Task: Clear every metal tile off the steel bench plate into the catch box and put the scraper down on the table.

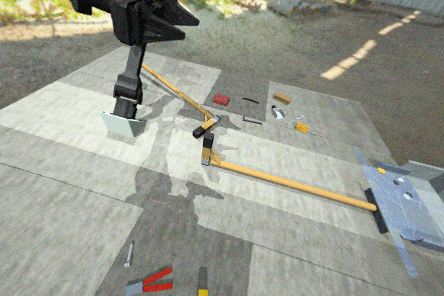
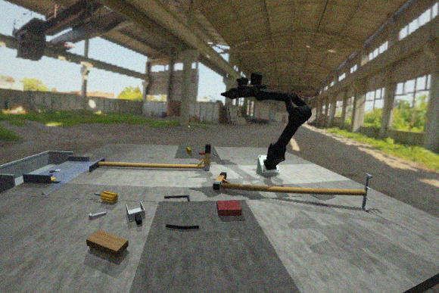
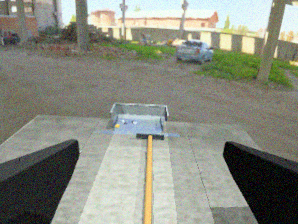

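Observation:
The steel plate (image 1: 388,197) (image 2: 80,169) (image 3: 152,125) bears a yellow piece (image 1: 381,170) (image 2: 53,179) (image 3: 117,126) and small white and dark pieces, one a white piece (image 1: 408,195). The catch box (image 1: 429,168) (image 2: 26,161) (image 3: 140,108) stands at its far end. The long scraper (image 1: 291,182) (image 2: 151,165) (image 3: 149,175) lies with its black blade at the plate's near edge and its black-tipped upright grip at the other end. My gripper (image 1: 191,29) (image 2: 222,94) (image 3: 153,148) is open and empty, high above the table and pointing level toward the plate.
A second wooden-handled tool (image 1: 180,94) (image 2: 295,190) with a metal end lies beside the arm's base. A red block (image 1: 221,99) (image 2: 228,208), a wooden block (image 1: 282,98) (image 2: 107,242) and a yellow-handled tool (image 1: 301,127) (image 2: 109,197) lie to one side, red-handled pliers (image 1: 158,287) on the other.

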You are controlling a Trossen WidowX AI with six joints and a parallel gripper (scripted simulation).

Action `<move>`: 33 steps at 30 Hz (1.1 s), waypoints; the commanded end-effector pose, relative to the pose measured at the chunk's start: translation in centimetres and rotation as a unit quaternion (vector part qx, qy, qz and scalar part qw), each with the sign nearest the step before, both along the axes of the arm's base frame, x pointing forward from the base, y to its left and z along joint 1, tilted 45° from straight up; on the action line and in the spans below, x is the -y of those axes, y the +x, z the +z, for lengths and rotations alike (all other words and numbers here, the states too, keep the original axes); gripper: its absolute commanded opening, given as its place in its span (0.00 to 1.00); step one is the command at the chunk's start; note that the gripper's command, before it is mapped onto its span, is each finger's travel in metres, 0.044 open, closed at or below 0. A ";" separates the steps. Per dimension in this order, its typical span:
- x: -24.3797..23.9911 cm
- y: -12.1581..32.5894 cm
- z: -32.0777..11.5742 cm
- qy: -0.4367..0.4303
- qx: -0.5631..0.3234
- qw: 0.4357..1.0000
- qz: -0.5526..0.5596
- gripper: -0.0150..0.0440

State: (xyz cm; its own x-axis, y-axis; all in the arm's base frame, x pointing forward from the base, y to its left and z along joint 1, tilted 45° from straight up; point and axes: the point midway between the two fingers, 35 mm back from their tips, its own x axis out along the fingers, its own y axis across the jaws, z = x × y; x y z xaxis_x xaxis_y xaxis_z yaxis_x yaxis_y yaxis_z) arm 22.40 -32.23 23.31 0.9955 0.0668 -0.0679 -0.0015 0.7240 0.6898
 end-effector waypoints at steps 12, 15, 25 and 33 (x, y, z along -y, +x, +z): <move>-3.3 4.4 -5.9 0.026 -0.066 0.997 0.037 1.00; -4.4 5.3 -7.4 0.029 -0.085 0.995 0.049 1.00; -8.8 7.4 -12.2 0.032 -0.159 0.981 0.102 1.00; -13.1 8.0 -15.9 0.028 -0.221 0.962 0.160 1.00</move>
